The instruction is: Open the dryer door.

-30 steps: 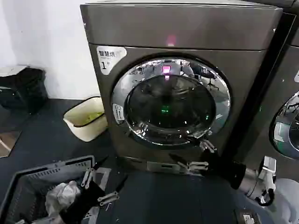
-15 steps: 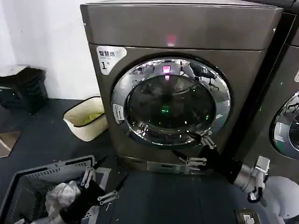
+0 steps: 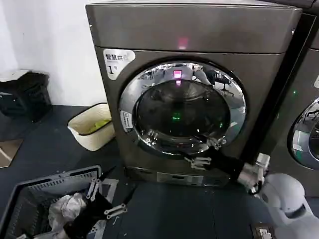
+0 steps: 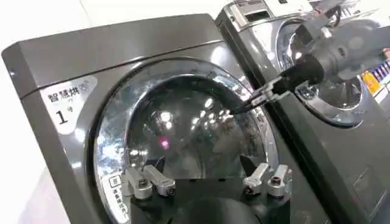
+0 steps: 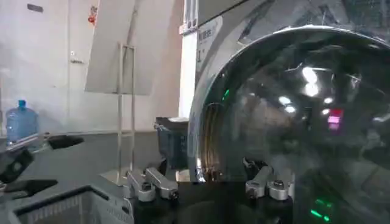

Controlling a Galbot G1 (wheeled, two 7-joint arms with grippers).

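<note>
The dryer [image 3: 199,30] stands in front of me, grey-bronze, with a white "1" sticker [image 3: 117,61]. Its dryer door [image 3: 182,107], a chrome ring around dark glass, lies flush against the front. My right gripper [image 3: 205,152] is open at the ring's lower right edge, one fingertip [image 3: 215,143] on the chrome. In the right wrist view the ring's edge [image 5: 201,131] lies between the open right gripper [image 5: 207,178] fingers. My left gripper [image 3: 106,195] hangs open and empty low on the left, over the basket. The left wrist view shows the dryer door [image 4: 183,122], the right gripper [image 4: 250,103] and the open left gripper [image 4: 206,175].
A grey basket [image 3: 30,196] holding laundry sits at the lower left. A cream tub [image 3: 92,127] stands on the dark floor left of the dryer, with a black crate [image 3: 25,94] by the wall. A neighbouring machine [image 3: 304,129] adjoins on the right.
My right gripper has moved forward and left, to the lower right edge of the door ring. The left arm and the door have not moved.
</note>
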